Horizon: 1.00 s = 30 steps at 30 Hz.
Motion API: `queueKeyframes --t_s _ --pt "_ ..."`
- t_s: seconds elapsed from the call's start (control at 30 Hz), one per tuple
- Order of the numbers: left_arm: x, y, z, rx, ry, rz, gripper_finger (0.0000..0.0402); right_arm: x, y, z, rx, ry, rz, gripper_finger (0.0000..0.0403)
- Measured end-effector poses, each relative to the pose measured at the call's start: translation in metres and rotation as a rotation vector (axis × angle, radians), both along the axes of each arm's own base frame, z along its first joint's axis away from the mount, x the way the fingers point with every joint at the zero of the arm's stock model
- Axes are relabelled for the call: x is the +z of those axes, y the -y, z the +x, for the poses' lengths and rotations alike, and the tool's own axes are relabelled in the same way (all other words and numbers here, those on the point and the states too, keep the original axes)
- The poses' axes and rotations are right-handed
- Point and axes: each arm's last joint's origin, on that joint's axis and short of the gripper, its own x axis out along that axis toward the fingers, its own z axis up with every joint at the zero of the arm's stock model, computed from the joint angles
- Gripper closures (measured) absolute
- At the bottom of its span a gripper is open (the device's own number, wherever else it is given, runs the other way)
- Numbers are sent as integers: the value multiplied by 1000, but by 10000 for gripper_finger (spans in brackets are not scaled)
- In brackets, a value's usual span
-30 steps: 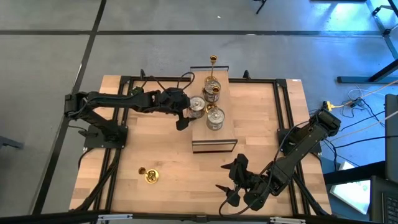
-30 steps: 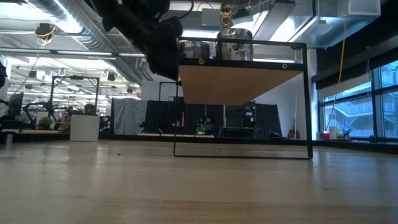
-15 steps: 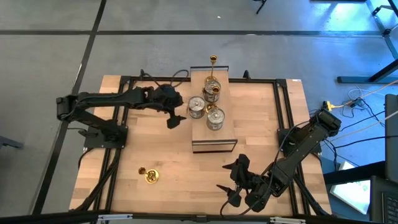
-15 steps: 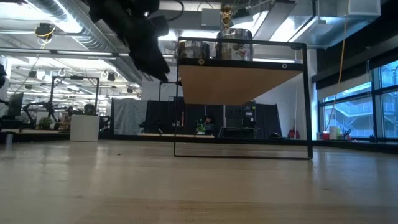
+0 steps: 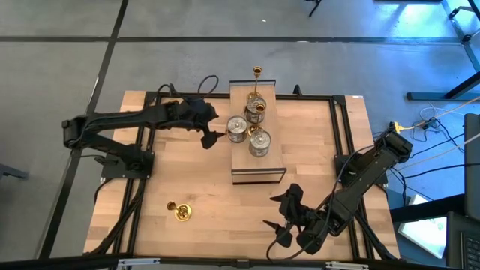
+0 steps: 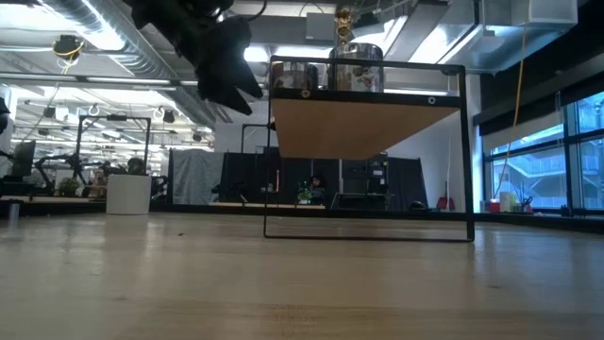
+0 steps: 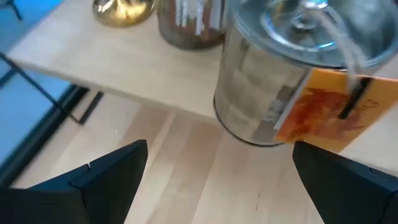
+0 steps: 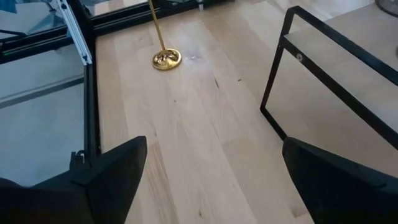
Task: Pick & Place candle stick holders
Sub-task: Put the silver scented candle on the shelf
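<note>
Your silver candle stick holders (image 5: pixel 247 135) are sitting on the raised shelf (image 5: pixel 266 169) with two brass ones behind, while one brass holder (image 5: pixel 180 212) is standing alone on the desk (image 5: pixel 210 195). Your left gripper (image 5: pixel 209 139) is hovering beside the shelf, fingers spread and empty; its wrist camera is revealing an orange tag (image 7: pixel 326 109) the overhead misses. Your right gripper (image 5: pixel 283 219) is waiting near the desk's front edge, fingers apart.

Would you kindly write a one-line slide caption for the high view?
Open left pincer beside the raised shelf of candle holders; one brass holder stands on the table.
</note>
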Motion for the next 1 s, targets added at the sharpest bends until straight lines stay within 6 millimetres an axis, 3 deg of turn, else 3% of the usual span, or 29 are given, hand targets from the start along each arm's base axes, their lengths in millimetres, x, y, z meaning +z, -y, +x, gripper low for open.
queueKeyframes --t_s 0.33,0.5,0.63,1.0 --pt "-7 2 -3 54 -70 -46 2 2 3 -4 -14 -6 5 25" --pt "-10 4 -4 -12 -90 -91 19 2 3 -4 -20 -5 -6 25" --pt "-9 5 -4 -31 -80 -117 84 2 4 -4 -25 -4 -14 25" --pt "-7 5 -1 -75 -42 -101 338 2 5 -5 -36 -2 -34 25"
